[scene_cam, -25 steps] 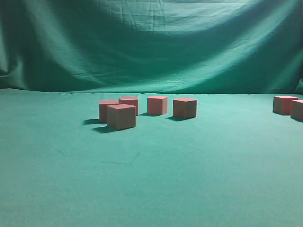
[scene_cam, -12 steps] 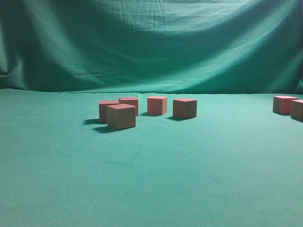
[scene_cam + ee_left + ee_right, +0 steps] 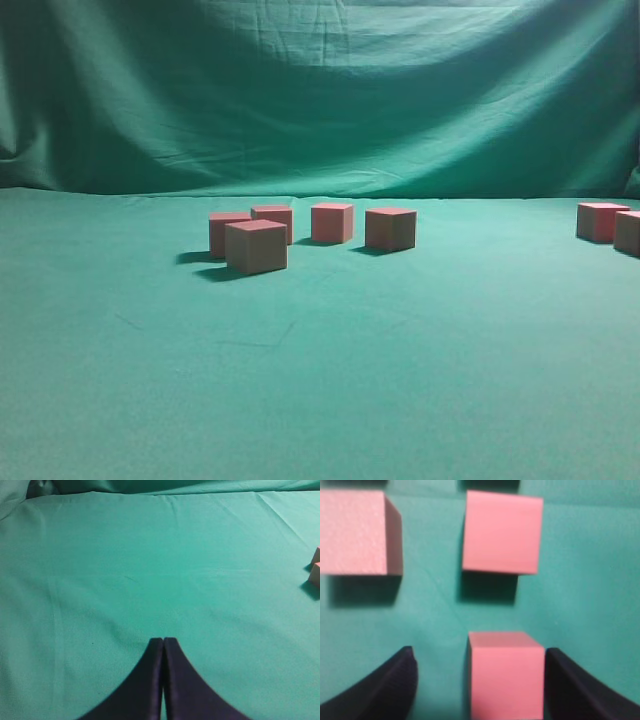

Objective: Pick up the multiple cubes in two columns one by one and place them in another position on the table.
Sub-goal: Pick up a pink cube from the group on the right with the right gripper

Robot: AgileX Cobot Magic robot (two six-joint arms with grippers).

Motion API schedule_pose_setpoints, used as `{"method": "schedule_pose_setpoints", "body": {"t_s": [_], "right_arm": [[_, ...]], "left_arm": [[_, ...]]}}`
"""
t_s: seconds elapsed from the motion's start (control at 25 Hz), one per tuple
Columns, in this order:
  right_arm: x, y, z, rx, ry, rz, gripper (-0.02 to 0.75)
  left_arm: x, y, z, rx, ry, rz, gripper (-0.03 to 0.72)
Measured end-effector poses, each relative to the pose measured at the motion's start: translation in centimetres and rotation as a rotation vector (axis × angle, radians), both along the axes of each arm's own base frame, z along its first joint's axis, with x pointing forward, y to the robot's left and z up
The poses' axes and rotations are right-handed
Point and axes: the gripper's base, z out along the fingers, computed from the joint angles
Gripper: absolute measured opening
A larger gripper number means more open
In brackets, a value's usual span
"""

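Straddling one cube (image 3: 506, 675), the right gripper (image 3: 479, 680) stood with its jaws spread, a gap on either side (no pinch yet), and two more cubes (image 3: 502, 532) lay just beyond the jaw tips. The left gripper (image 3: 163, 650) had its jaws pressed together over bare table (image 3: 150, 570), nothing between them. Five cubes (image 3: 256, 246) sat grouped mid-table, apparently already moved; at least three remained. Compared with the earlier exterior frames, nothing there had shifted.

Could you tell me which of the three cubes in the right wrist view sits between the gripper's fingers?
The bottom cube, between the fingers; the other two lie beyond them.
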Motion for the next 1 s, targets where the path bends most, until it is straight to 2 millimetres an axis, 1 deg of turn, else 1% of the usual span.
{"method": "schedule_pose_setpoints", "body": {"t_s": [0.04, 0.12, 0.16, 0.28, 0.36, 0.48, 0.56, 0.64, 0.72, 0.88, 1.0], "right_arm": [[0.1, 0.0, -0.1, 0.001, -0.004, 0.001, 0.421], [0.1, 0.0, -0.1, 0.001, -0.004, 0.0, 0.3], [0.0, 0.0, -0.1, 0.0, 0.001, -0.001, 0.262], [0.0, 0.0, -0.1, -0.004, 0.019, -0.006, 0.264], [-0.4, 0.0, 0.3, 0.002, 0.046, -0.023, 0.264], [-1.3, 0.5, 1.8, 0.033, 0.051, -0.046, 0.264], [-2.0, 2.0, 3.5, 0.066, 0.024, -0.022, 0.264], [-2.9, 4.0, 4.9, 0.086, -0.006, 0.055, 0.264], [-4.1, 6.6, 6.1, 0.1, -0.028, 0.164, 0.264], [-6.6, 11.5, 7.4, 0.091, 0.004, 0.381, 0.264], [-7.8, 14.6, 8.7, 0.075, 0.001, 0.554, 0.264]], "left_arm": [[0.0, 0.0, 0.0, 0.0, 0.0, 0.0, 0.0], [0.0, 0.0, 0.0, 0.0, 0.0, 0.0, 0.0], [0.0, 0.0, 0.0, 0.0, 0.0, 0.0, 0.0], [0.0, 0.0, 0.0, 0.0, 0.0, 0.0, 0.0], [0.0, 0.0, 0.0, 0.0, 0.0, 0.0, 0.0], [0.0, 0.0, 0.0, 0.0, 0.0, 0.0, 0.0], [0.0, 0.0, 0.0, 0.0, 0.0, 0.0, 0.0], [0.0, 0.0, 0.0, 0.0, 0.0, 0.0, 0.0], [0.0, 0.0, 0.0, 0.0, 0.0, 0.0, 0.0], [0.0, 0.0, 0.0, 0.0, 0.0, 0.0, 0.0], [0.0, 0.0, 0.0, 0.0, 0.0, 0.0, 0.0]]}}
